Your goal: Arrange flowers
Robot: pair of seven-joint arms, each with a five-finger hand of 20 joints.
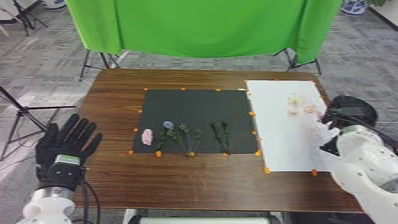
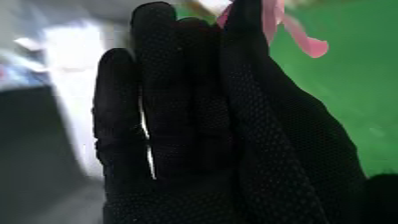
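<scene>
Thumb and fingers clamped on a pink flower [image 2: 311, 44], the right robot hand [image 1: 352, 110] is at the tabletop's [image 1: 178, 185] right edge, nearer than the spread left robot hand [image 1: 62, 150] to the white sheet [image 1: 286, 142], probably the goal, lying leftward

Smooth wood tbl [image 1: 213, 187], matt blk sheet [image 1: 197, 107], smooth wht sheet [image 1: 286, 142], matt grn cloth [image 1: 204, 27].
</scene>
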